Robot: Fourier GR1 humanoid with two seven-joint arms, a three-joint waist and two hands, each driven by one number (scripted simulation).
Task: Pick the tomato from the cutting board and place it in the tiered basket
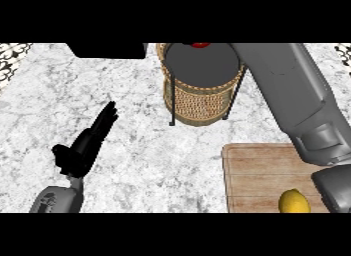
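You had wide bare counter (134, 165) on the left, where your left hand (82, 147) rested, fingers straight. Your right arm (303, 100) reached past the tiered basket (200, 107) — its hand hidden. The tomato (201, 44) sat at the basket's far rim — off the cutting board (263, 175).

No words, numbers, labels or signs can be read here. The tiered basket (200, 82), the cutting board (263, 175) and the yellow lemon (294, 201) all have plain sides with no writing.
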